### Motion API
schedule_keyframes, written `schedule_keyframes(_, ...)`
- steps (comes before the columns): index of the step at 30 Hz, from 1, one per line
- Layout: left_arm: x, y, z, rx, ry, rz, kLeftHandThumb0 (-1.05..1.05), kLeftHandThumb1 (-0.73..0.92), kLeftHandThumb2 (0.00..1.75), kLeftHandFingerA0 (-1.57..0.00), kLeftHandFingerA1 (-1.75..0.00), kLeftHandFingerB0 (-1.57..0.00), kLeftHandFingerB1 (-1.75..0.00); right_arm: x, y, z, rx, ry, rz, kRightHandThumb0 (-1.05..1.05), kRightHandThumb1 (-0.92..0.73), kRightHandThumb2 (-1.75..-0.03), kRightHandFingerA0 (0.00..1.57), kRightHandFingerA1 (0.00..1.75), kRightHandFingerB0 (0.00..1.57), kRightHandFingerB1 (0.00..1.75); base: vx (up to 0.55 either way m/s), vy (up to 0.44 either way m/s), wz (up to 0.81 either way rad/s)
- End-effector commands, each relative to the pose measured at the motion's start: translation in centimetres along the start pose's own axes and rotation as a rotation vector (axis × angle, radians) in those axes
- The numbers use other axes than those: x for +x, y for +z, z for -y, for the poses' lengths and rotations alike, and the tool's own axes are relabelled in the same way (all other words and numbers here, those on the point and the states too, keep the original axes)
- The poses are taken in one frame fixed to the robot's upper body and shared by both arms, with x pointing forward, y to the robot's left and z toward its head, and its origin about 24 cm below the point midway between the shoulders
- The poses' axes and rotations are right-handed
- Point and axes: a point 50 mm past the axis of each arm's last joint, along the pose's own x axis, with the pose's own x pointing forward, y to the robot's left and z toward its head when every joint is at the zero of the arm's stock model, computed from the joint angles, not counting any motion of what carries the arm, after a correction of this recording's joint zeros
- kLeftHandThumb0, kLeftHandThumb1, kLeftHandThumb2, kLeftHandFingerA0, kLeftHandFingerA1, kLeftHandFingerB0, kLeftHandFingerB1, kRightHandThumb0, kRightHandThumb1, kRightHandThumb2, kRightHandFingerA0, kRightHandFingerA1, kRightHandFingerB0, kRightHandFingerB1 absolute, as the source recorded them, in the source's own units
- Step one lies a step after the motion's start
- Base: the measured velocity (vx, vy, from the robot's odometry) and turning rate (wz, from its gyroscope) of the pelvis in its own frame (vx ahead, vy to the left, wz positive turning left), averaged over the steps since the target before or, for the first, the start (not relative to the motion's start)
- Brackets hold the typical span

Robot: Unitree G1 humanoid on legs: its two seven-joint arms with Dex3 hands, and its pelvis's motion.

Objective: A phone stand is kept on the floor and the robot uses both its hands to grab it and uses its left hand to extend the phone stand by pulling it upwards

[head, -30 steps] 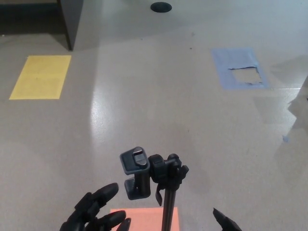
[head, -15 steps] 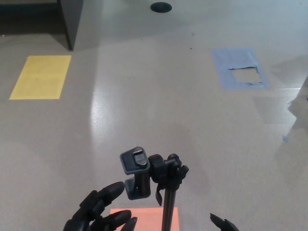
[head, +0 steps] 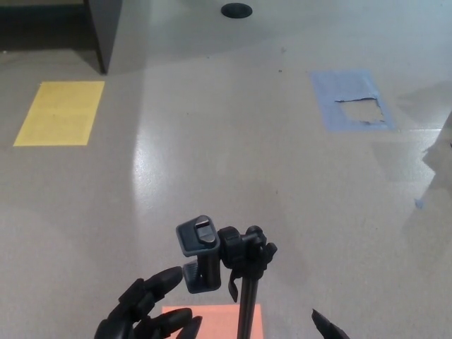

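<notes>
1. The phone stand (head: 233,268) stands at the bottom centre of the head view, its black pole running straight up toward the camera from the lower edge, so its long axis is close to vertical.
2. At the pole's top sits a black jointed head, and the grey phone clamp (head: 199,253) branches off to the robot's left of it, its upper jaw tilted slightly toward the upper left of the picture.
3. Under the pole lies an orange patch (head: 212,321) on the floor; the pole hides part of it, and the base of the stand is cut off by the frame.
4. The left hand (head: 145,311) is at the bottom left, open and holding nothing, its fingers spread and pointing up and to the right toward the clamp; the nearest fingertip is just beside the clamp's lower end without touching it.
5. Of the right hand (head: 329,327) only a dark pointed tip shows at the bottom right, apart from the pole; I cannot tell whether it is open or closed.
6. Nothing lies between either hand and the stand.
7. Farther off on the grey floor (head: 233,155): a yellow rectangle (head: 60,112) at left, a torn blue tape patch (head: 351,99) at right, a dark round disc (head: 236,10) at the top, and a dark furniture panel (head: 106,28) at upper left, all well apart from the stand.
</notes>
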Motion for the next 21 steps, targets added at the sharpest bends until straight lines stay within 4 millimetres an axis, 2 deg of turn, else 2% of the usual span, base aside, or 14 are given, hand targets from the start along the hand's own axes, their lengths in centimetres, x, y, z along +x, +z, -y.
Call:
schedule_keyframes(1,0.1,-0.1,-0.1,0.019,0.014,-0.009,-0.93,0.59,0.59,-0.34,-0.79,-0.35,-0.53,-0.3,-0.3,0.1,0.003,-0.003,-0.008,-1.05,-0.66,-0.63,0.0,0.29,0.0,0.09,0.0,0.0,0.0)
schedule_keyframes(2,0.2,-0.1,-0.1,0.021,0.013,-0.008,-0.94,0.6,0.59,-0.34,-0.79,-0.35,-0.54,-0.3,-0.3,0.1,0.003,-0.004,-0.007,-1.05,-0.66,-0.63,0.0,0.28,0.0,0.1,0.0,0.0,0.0)
schedule_keyframes(3,0.2,0.1,0.0,0.023,0.01,-0.003,-0.92,0.45,0.88,-0.33,-0.74,-0.32,-0.57,-0.3,-0.3,0.1,0.005,-0.003,-0.007,-1.05,-0.65,-0.63,0.0,0.28,0.0,0.1,0.0,0.0,0.0)
schedule_keyframes(4,0.2,0.2,0.0,0.024,0.008,0.002,-0.92,0.45,0.88,-0.33,-0.74,-0.32,-0.57,-0.3,-0.3,0.1,0.006,-0.003,-0.008,-1.05,-0.65,-0.63,0.0,0.28,0.0,0.1,0.0,0.0,0.0)
schedule_keyframes(5,0.3,0.3,0.0,0.024,0.007,0.007,-0.91,0.6,0.59,-0.34,-0.77,-0.35,-0.53,-0.3,-0.2,0.0,0.006,-0.003,-0.005,-1.05,-0.65,-0.62,0.0,0.28,0.0,0.1,0.0,0.0,0.0)
schedule_keyframes(8,0.4,0.6,0.2,0.003,-0.004,0.019,-0.88,0.59,0.58,-0.36,-0.75,-0.34,-0.42,-0.3,-0.2,0.1,0.007,-0.007,-0.003,-1.05,-0.65,-0.62,0.0,0.28,0.0,0.1,0.0,0.0,0.0)
schedule_keyframes(10,0.5,0.9,0.4,-0.007,-0.009,0.03,-0.87,0.59,0.58,-0.37,-0.75,-0.34,-0.41,-0.2,-0.3,0.1,0.008,-0.005,-0.006,-1.05,-0.66,-0.64,0.0,0.27,0.0,0.1,0.0,0.0,0.0)
schedule_keyframes(11,0.4,1.0,0.5,-0.012,-0.01,0.033,-0.86,0.58,0.58,-0.36,-0.72,-0.35,-0.4,-0.2,-0.2,0.0,0.008,-0.006,-0.005,-1.05,-0.49,-0.97,0.0,0.43,0.0,0.42,0.0,0.0,0.0)
schedule_keyframes(12,0.4,1.1,0.6,-0.017,-0.011,0.037,-0.86,0.58,0.58,-0.36,-0.72,-0.35,-0.4,-0.3,-0.2,0.0,0.008,-0.006,-0.003,-1.05,-0.49,-0.97,0.0,0.43,0.0,0.42,0.0,0.0,0.0)
schedule_keyframes(13,0.4,1.5,0.9,-0.016,-0.013,0.042,-0.91,0.47,0.7,-0.37,-0.7,-0.33,-0.41,-0.3,-0.3,-0.1,0.008,-0.001,-0.003,-1.05,-0.66,-0.63,0.0,0.27,0.0,0.09,0.0,0.0,0.0)
schedule_keyframes(16,0.5,1.9,1.2,-0.008,-0.028,0.063,-0.89,0.48,0.7,-0.37,-0.68,-0.32,-0.4,-0.3,-0.4,-0.1,0.01,0.001,-0.011,-1.05,-0.66,-0.63,0.0,0.29,0.0,0.11,0.0,0.0,0.0)
schedule_keyframes(17,0.4,1.9,1.3,-0.003,-0.031,0.064,-0.86,0.59,0.59,-0.37,-0.67,-0.33,-0.33,-0.5,-0.5,-0.2,0.013,0.004,-0.015,-1.05,-0.65,-0.63,0.0,0.3,0.0,0.11,0.0,0.0,0.0)
schedule_keyframes(18,0.4,2.1,1.4,0.0,-0.035,0.069,-0.86,0.59,0.59,-0.39,-0.62,-0.31,-0.3,-0.5,-0.5,-0.3,0.014,0.006,-0.021,-1.05,-0.65,-0.62,0.0,0.27,0.0,0.11,0.0,0.0,0.0)
schedule_keyframes(21,0.7,2.7,1.7,-0.003,-0.044,0.088,-0.89,0.58,0.59,-0.44,-0.65,-0.28,-0.29,-0.5,-0.6,-0.3,0.016,0.005,-0.024,-1.05,-0.65,-0.63,0.0,0.27,0.0,0.11,0.0,0.0,0.0)
